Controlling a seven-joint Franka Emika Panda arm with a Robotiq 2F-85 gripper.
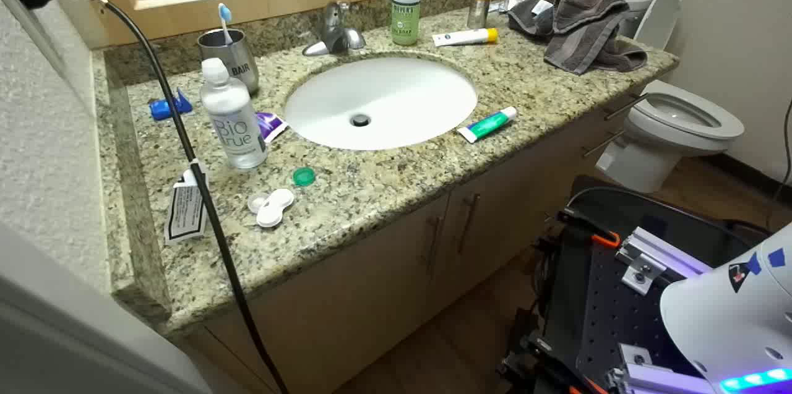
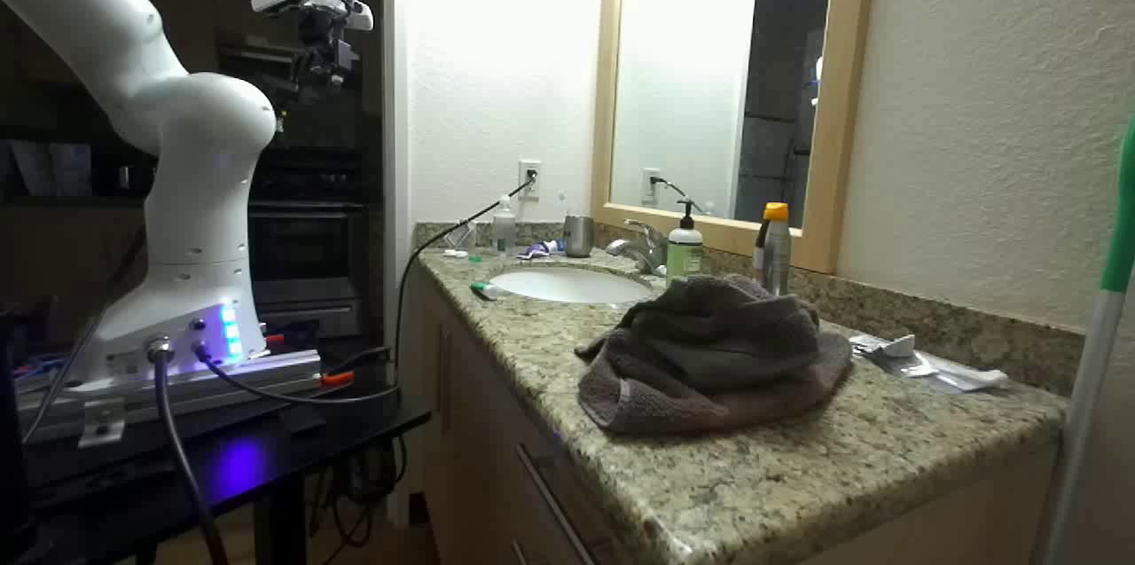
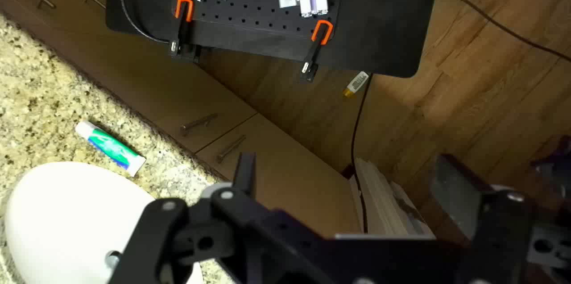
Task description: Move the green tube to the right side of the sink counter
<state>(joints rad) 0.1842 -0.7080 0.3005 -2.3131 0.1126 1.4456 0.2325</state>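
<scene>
I log this as not done, by my read. The green tube [image 1: 489, 125] lies flat on the sink counter [image 1: 371, 177], just beside the basin [image 1: 396, 94] at about its four o'clock in an exterior view, white cap pointing to roughly two. I take "right side" to mean farther out, past three o'clock toward the towel end, and the tube is well apart from the towel [image 1: 585, 32]. My gripper [image 3: 345, 177] holds nothing: in the wrist view its jaws stand wide apart, only cabinet doors [image 3: 299, 190] and floor [image 3: 419, 128] behind the gap. It hangs high, off the counter, with the tube away at nine o'clock in that same view. Done so far: nothing I can confirm. The tube does sit a bit to the three o'clock side of the basin, so a loose reading could pass it; one moment can't settle that. Left, as I judge it: swing toward nine, come down, pinch the tube across its narrow width, lift, carry to the towel end, set down, let go, back off.
</scene>
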